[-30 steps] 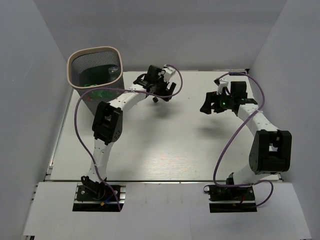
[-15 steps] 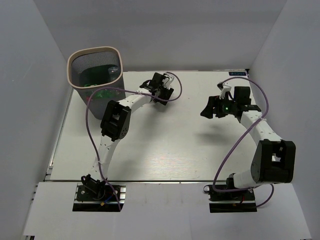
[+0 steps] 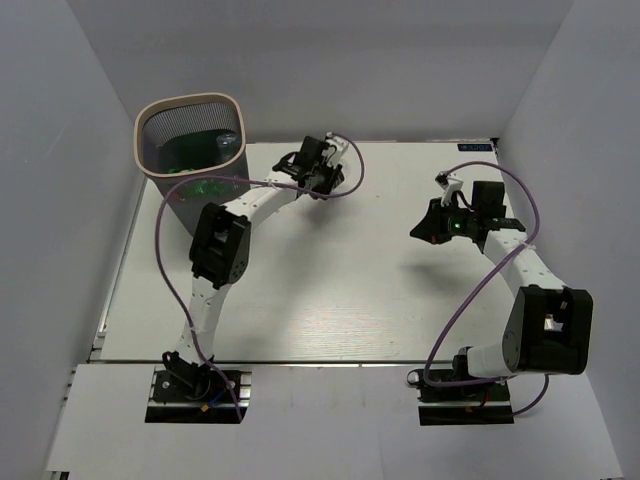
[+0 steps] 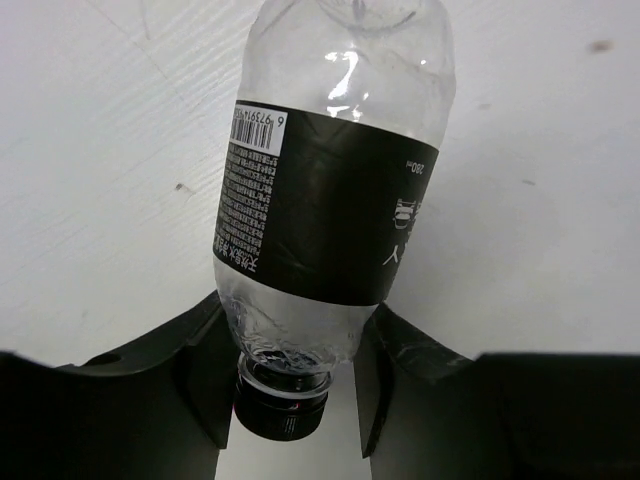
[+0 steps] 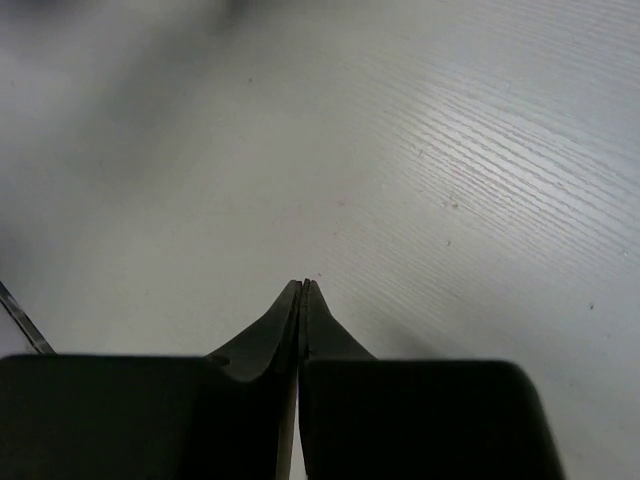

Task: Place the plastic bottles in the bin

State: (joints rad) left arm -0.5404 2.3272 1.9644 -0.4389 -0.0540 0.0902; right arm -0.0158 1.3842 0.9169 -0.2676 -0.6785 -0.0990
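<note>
1. A clear plastic bottle (image 4: 350,60) with a black label (image 4: 320,210) and a black cap (image 4: 282,405) sits in the left gripper (image 4: 298,305), cap end toward the wrist. The two fingers press on either side of its crumpled shoulder just above the cap, pinching it.
2. In the overhead view that gripper hangs near the far edge of the table (image 3: 330,290). It is a little to the right of the bin (image 3: 190,98) and not over its mouth. I judge the bottle to be in hand but not yet delivered.
3. The bin stands at the far left corner of the table. Green bottles (image 3: 185,150) lie inside it, with a pale one (image 3: 228,143) near its right wall, so much of the job looks done.
4. I see no other bottle lying loose in the overhead view, so the held one may be the last. What seems left is to carry it over the rim and let go.
5. The right gripper (image 5: 302,288) has its fingers pressed together on nothing. It is above bare tabletop on the right side, well apart from the bin.
6. The bottles in the bin cannot be counted through the dark mesh.
7. From overhead the held bottle is all but hidden by the gripper.
8. The wrist view cuts off the bottle's base at the top edge. I cannot tell whether the bottle rests on the table or hangs just above it.
</note>
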